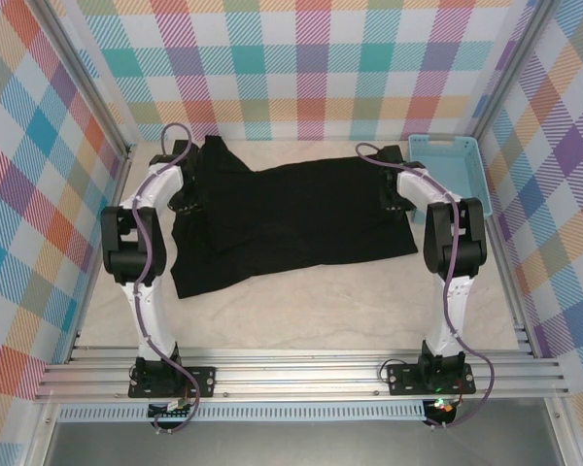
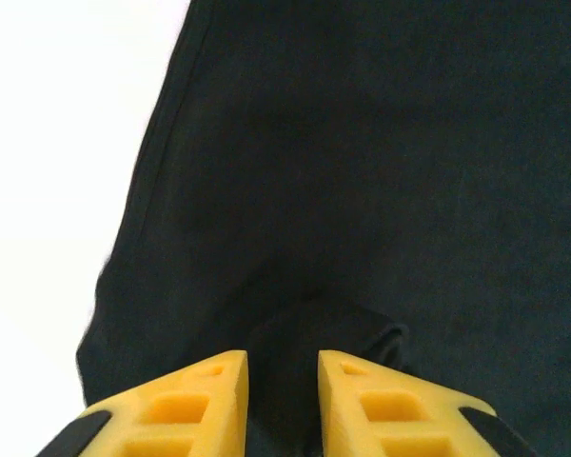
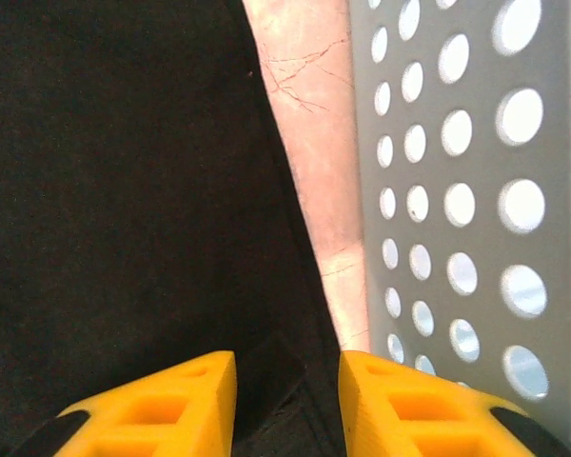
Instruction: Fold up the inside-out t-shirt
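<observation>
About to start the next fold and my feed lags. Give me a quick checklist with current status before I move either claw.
1. Jaws of the left claw parted: ok.
2. Jaws of the right claw parted: ok.
3. The t-shirt spread flat: not ok; its left end lies rumpled, with a ridge of cloth at the left claw.
4. The right claw apart from the basket: ok; a strip of table shows between shirt edge and basket wall.
5. Cloth free of both claws: cannot tell; both hang low over it.

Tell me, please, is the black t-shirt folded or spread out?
Mostly spread: the t-shirt lies flat and wide across the table, with one layer doubled over near its left end.
</observation>
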Available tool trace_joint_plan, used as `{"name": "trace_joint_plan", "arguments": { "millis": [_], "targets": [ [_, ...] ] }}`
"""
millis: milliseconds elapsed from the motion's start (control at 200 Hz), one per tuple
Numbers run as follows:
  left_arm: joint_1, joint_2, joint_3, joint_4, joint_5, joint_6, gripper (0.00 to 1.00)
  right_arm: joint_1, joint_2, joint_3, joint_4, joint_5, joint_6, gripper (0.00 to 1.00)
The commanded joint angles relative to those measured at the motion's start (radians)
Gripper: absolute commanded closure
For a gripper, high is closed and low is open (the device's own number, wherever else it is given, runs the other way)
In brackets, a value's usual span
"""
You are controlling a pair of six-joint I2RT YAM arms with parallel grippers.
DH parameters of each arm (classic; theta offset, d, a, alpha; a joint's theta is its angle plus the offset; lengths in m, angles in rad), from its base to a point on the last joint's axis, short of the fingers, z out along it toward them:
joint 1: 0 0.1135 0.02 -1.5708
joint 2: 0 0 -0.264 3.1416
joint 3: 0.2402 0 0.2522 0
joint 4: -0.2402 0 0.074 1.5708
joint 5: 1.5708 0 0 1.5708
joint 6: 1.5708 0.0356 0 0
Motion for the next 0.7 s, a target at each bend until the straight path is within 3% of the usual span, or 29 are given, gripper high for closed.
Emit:
{"name": "trace_joint_plan", "arguments": {
  "millis": [0,90,165,315,385,520,695],
  "targets": [
    [0.016,0.017,0.06,0.004,-0.049,-0.008,0.63,0.025,-0.055,0.021,0.001,-0.013,-0.025,0.62],
    [0.016,-0.036,0.03,0.012,-0.101,-0.012,0.54,0.026,-0.116,-0.014,0.02,-0.063,-0.031,0.58],
    [0.012,-0.137,-0.072,0.057,-0.076,-0.038,0.51,0.033,-0.183,-0.064,0.041,-0.128,-0.026,0.56],
    [-0.019,-0.399,-0.438,0.247,0.177,-0.153,0.46,0.055,-0.322,-0.185,0.083,-0.258,0.013,0.54],
    [-0.047,-0.457,-0.564,0.294,0.24,-0.186,0.45,0.071,-0.362,-0.229,0.091,-0.289,0.023,0.54],
    [-0.09,-0.464,-0.662,0.334,0.285,-0.202,0.44,0.085,-0.399,-0.278,0.089,-0.323,0.042,0.53],
    [-0.112,-0.398,-0.668,0.356,0.306,-0.202,0.45,0.085,-0.409,-0.301,0.098,-0.339,0.045,0.53]
  ]
}}
